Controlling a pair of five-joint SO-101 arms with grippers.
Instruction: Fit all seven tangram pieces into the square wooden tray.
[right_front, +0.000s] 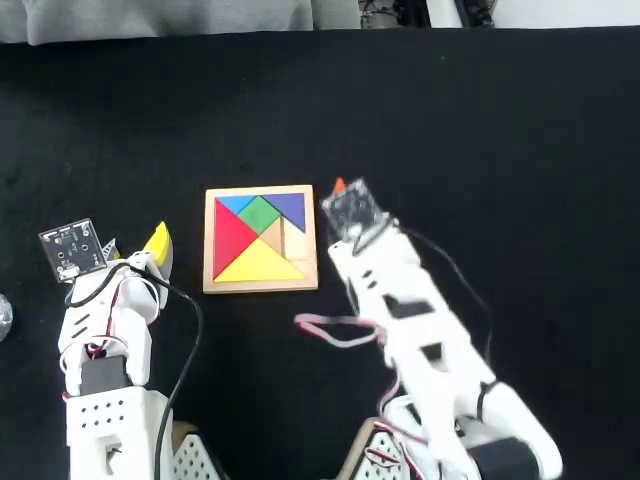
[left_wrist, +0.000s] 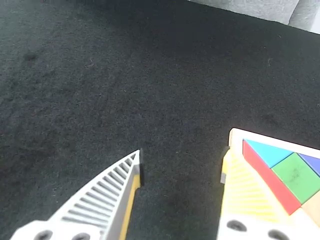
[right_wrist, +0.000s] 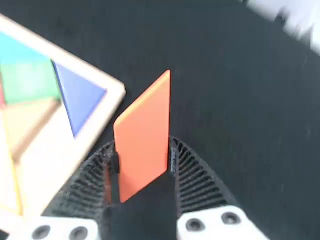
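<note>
Already six pieces (right_front: 258, 262) were seated in the wooden tray (right_front: 261, 288), a gap (right_front: 297, 242) left at its right side. The last, orange piece (right_wrist: 142, 135) was pinched in the right jaws just beside the tray; the left jaws were spread, empty.

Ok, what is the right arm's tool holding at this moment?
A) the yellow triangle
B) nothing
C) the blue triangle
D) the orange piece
D: the right wrist view shows the orange piece clamped in the right tool, just off the corner of the tray, where the yellow triangle and the blue triangle already lie.
</note>
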